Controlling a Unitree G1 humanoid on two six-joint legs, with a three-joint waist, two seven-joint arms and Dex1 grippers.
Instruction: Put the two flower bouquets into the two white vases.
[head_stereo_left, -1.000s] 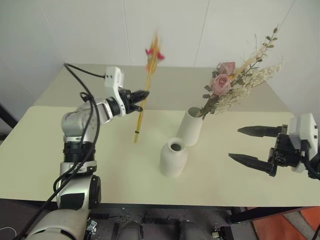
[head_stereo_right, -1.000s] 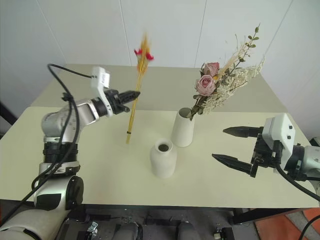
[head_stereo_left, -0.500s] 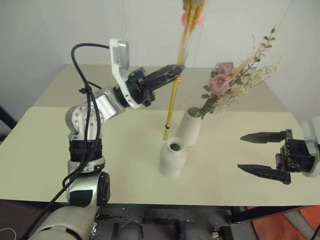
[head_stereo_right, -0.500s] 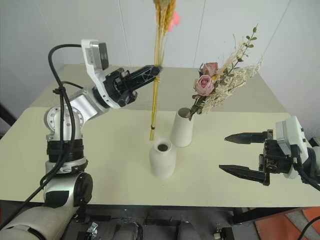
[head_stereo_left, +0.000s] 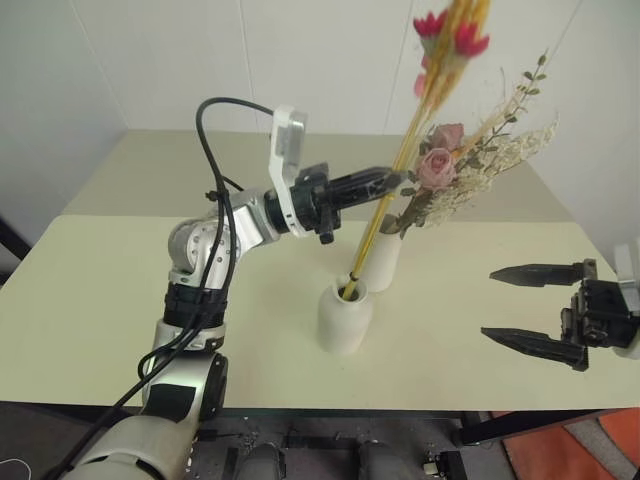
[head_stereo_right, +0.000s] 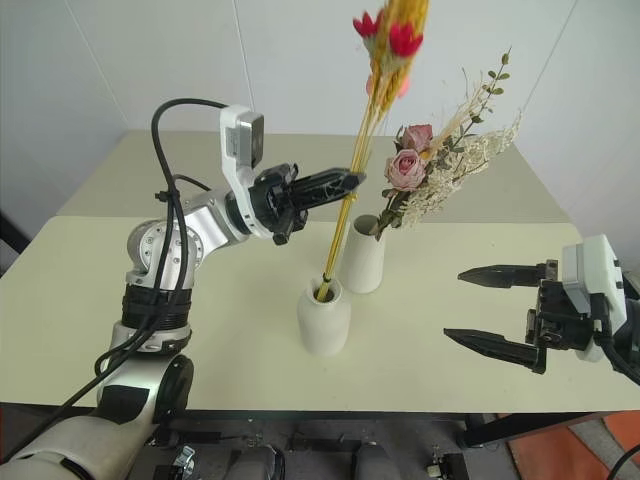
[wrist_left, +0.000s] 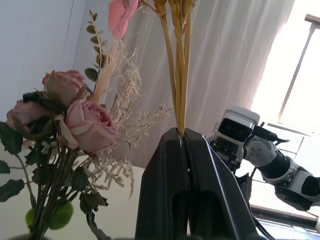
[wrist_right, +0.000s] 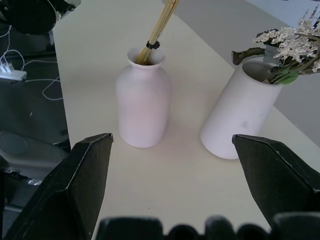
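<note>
Just right of centre in the left eye view, the left gripper (head_stereo_left: 388, 180) is clamped on the yellow stalks (head_stereo_left: 385, 208), fingers pinched tight around them midway up. The bundle leans up and to the right, red flower heads at the top edge of the frame. Its lower ends sit just inside the narrow mouth of the short vase (head_stereo_left: 345, 317), lower centre; in the right wrist view the stalk tips and their black tie are at the rim, barely entered.

Just behind, centre frame, the tall vase (head_stereo_left: 381, 256) already holds the rose bunch (head_stereo_left: 445, 170), which fans out toward the upper right.

Far right, lower frame, the right gripper (head_stereo_left: 535, 305) hangs empty, jaws spread wide, well apart from both vases.

Step in hand, as I read it: seating the second bouquet. Next move calls for letting go, so the stalks settle further into the neck. Risk: the lean may nudge the roses or tip the short vase.
</note>
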